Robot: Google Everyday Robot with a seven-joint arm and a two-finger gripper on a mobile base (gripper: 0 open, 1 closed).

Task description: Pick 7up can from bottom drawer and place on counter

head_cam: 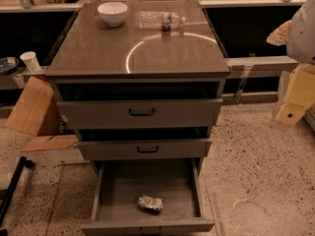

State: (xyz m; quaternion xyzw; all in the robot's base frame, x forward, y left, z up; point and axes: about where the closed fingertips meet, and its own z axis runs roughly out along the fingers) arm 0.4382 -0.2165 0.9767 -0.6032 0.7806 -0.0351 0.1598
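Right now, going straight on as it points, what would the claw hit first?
The claw, at the right edge, points down-left: probably the floor right of the bottom drawer, not the 7up can. Depth unclear.

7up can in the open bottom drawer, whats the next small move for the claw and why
Probably swing the claw left and down toward the 7up can. The claw sits at the view's right edge, beside the cabinet and higher than the open bottom drawer, where the can lies on its side with nothing over it.

White bowl (112, 13) beside a clear bottle (160, 19) on its side; paper cup (30, 60) and cardboard (34, 107) at left
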